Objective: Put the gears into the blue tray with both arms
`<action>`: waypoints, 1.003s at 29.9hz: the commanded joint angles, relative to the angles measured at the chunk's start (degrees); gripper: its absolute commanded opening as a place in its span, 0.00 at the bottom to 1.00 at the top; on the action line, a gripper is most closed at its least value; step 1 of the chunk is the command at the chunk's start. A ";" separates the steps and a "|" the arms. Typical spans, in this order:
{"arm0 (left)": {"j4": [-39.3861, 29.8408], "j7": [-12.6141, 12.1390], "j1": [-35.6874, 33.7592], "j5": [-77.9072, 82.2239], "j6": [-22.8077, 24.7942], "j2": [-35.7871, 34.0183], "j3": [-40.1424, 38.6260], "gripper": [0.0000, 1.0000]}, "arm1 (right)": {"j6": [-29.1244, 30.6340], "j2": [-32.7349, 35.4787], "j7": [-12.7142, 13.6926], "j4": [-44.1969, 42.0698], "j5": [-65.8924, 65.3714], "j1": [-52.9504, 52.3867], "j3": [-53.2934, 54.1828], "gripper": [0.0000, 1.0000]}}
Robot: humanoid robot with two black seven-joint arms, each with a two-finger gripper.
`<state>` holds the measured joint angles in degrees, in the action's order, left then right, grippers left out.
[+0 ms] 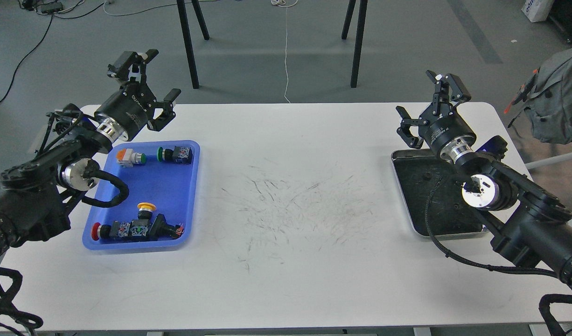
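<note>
The blue tray lies at the table's left side and holds several coloured-cap push-button switches. My left gripper hovers above the tray's far edge, open and empty. At the right, a silver tray with a dark inside holds tiny dark round specks that look like gears, hard to make out against the dark floor. My right gripper hangs above that tray's far edge, open with nothing between its fingers. My right arm hides part of the silver tray.
In the blue tray, switches line the far end and more switches line the near end. The white table's middle is scuffed with dark marks. Black stand legs rise beyond the far edge. A grey bag hangs at right.
</note>
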<state>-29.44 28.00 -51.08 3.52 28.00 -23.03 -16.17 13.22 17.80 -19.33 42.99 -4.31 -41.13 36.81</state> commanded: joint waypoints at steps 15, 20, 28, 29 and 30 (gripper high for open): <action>0.09 0.00 -0.34 0.09 0.00 0.35 0.09 1.00 | -0.83 21.38 4.57 11.59 -0.26 -16.51 -33.09 1.00; 0.09 0.00 -0.34 0.00 0.00 0.35 0.09 1.00 | 0.05 24.03 3.86 11.51 -1.14 -19.25 -38.30 1.00; 0.09 0.00 -0.16 -0.09 0.00 0.26 0.00 1.00 | -4.85 23.68 6.15 9.84 -8.85 -19.95 -41.81 0.96; 0.09 0.00 -0.08 -0.09 0.00 0.17 0.00 1.00 | -6.43 23.68 6.15 9.75 -10.88 -20.39 -42.16 0.96; 0.09 0.00 -0.08 -0.09 0.00 0.17 0.00 1.00 | -8.10 23.68 6.15 10.27 -13.16 -20.57 -42.52 0.96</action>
<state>-29.36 28.00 -51.25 3.43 28.00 -22.69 -16.16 9.53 41.60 -13.52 53.09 -11.18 -60.83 -4.28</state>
